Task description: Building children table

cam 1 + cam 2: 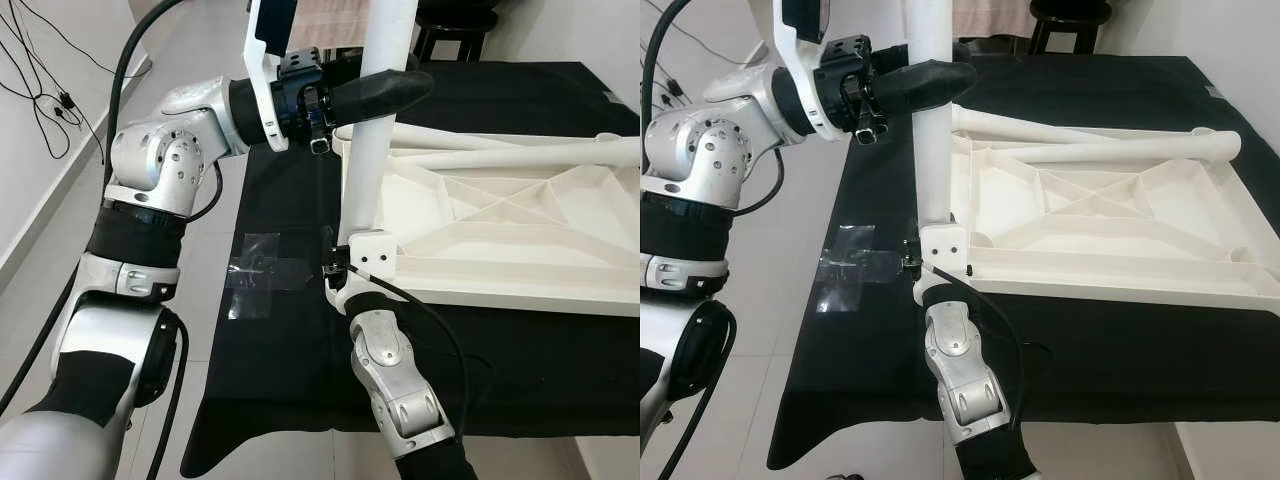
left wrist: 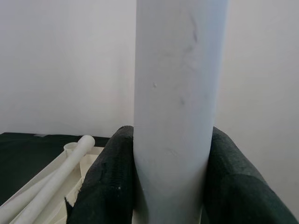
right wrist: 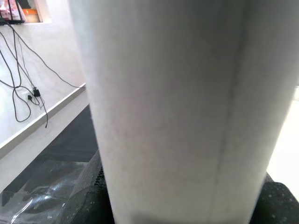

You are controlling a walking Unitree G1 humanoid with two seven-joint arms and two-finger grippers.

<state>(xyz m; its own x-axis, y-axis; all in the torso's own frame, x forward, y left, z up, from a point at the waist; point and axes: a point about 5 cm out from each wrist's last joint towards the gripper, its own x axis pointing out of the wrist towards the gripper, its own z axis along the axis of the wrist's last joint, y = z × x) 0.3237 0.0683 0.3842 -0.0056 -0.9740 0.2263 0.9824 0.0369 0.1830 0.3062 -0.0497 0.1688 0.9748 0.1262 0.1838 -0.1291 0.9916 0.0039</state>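
Both jaws clamp upright leg (image 1: 378, 110) at tabletop (image 1: 520, 235) corner: left gripper (image 1: 385, 92) high, right gripper (image 1: 345, 272) low. Keep it vertical, press straight down.

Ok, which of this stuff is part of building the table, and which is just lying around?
Job:
upright leg
tabletop
two loose legs
left gripper, shut on the upright leg
right gripper, at the leg's base

Lying about:
clear tape
black cloth
wall cables
stool

Leg (image 1: 372, 120) top cut off by frame edge. Right gripper's fingers closed around leg base. Far stool (image 1: 450, 25) cropped.
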